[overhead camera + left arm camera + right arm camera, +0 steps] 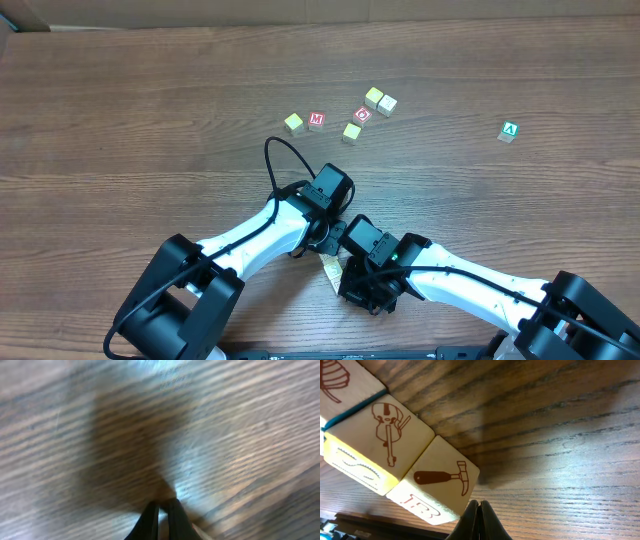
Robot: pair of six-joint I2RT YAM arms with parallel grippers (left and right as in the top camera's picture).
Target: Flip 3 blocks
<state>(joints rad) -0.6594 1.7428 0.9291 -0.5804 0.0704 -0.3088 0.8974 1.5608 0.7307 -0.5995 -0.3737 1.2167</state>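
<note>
Both the left hand and right hand are closed, empty. The right, just beside the pale wooden hammer-picture cube at lower left, could shove rather than flip it.

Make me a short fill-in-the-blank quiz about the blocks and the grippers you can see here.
The green block, standing apart from the others, shows the letter ___.
Touching the violin block is a second block, whose top pictures a ___.
The left gripper and the right gripper are both ___, holding nothing.
Missing words: A; hammer; shut.
</note>
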